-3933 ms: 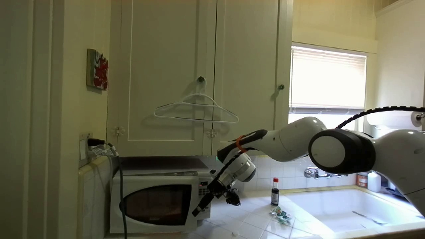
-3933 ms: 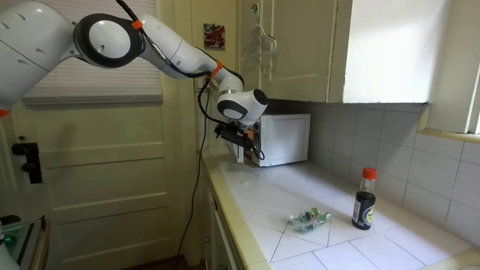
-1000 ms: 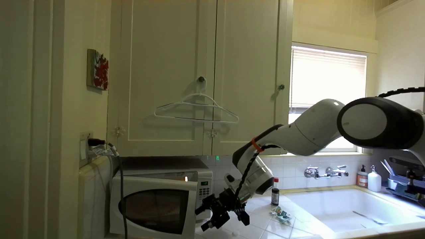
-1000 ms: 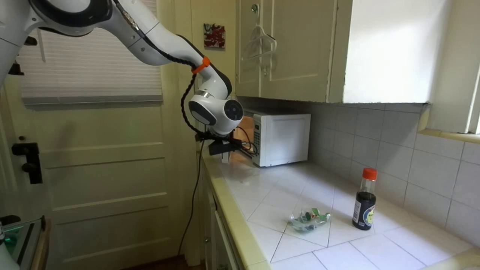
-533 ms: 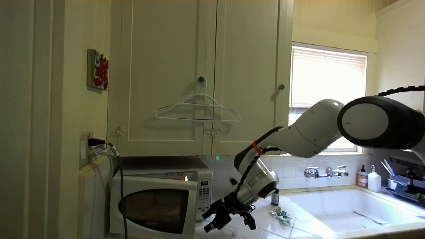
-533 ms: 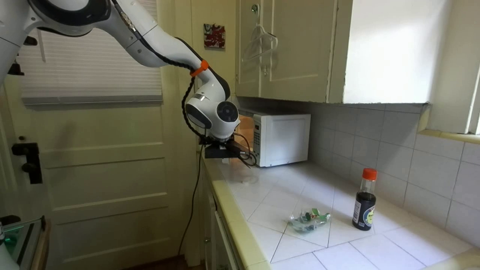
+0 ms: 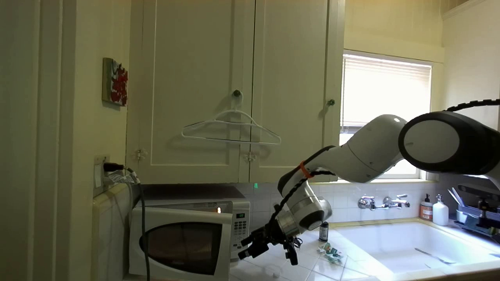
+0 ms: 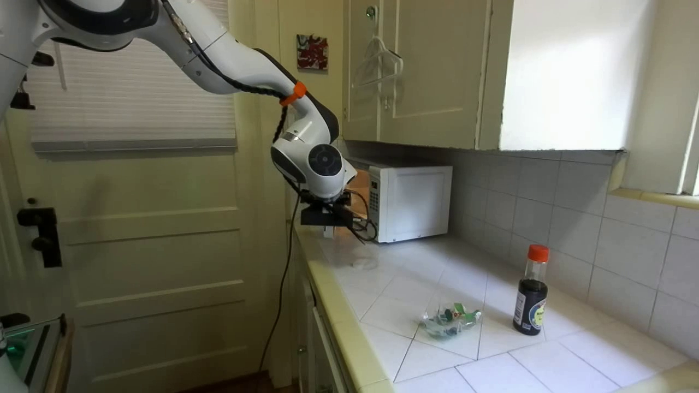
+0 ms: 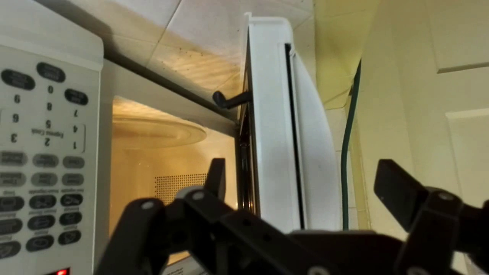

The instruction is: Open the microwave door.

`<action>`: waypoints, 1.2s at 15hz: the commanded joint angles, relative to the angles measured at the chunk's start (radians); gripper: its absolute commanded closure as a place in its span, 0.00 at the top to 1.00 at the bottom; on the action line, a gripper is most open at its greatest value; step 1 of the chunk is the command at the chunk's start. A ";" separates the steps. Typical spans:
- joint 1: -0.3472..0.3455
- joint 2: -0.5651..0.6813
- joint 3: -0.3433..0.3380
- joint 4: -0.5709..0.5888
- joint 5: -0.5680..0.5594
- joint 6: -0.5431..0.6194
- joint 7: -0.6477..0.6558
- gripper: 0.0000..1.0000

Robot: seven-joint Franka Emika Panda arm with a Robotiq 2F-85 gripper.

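The white microwave (image 7: 241, 230) stands at the lower left in an exterior view; its white side (image 8: 415, 202) shows in an exterior view. Its door (image 7: 181, 246) is ajar, and the lit interior shows in the wrist view, upside down. My gripper (image 7: 244, 248) is just right of the door's free edge, apparently apart from it. In the wrist view the gripper (image 9: 301, 177) is open and empty, with the door edge (image 9: 273, 114) in view between its fingers and a black latch hook (image 9: 233, 100) on the door. The wrist camera hides the fingers in an exterior view.
A dark cord (image 7: 144, 234) hangs in front of the door. Cream cabinets (image 7: 195, 78) with a hanger (image 7: 232, 140) are above. A dark bottle with red cap (image 8: 529, 295) and a clear plastic wrapper (image 8: 450, 319) lie on the tiled counter; the sink (image 7: 406, 265) is at right.
Since 3.9 s ago, the door has swung further out and the gripper has moved right, off the door edge. In the last second it shifted slightly further from the door.
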 commanded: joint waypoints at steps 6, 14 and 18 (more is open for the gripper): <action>0.007 0.076 -0.031 0.147 -0.085 -0.158 0.060 1.00; -0.003 0.184 -0.043 0.307 -0.316 -0.457 0.251 1.00; 0.005 0.222 -0.027 0.367 -0.458 -0.624 0.298 1.00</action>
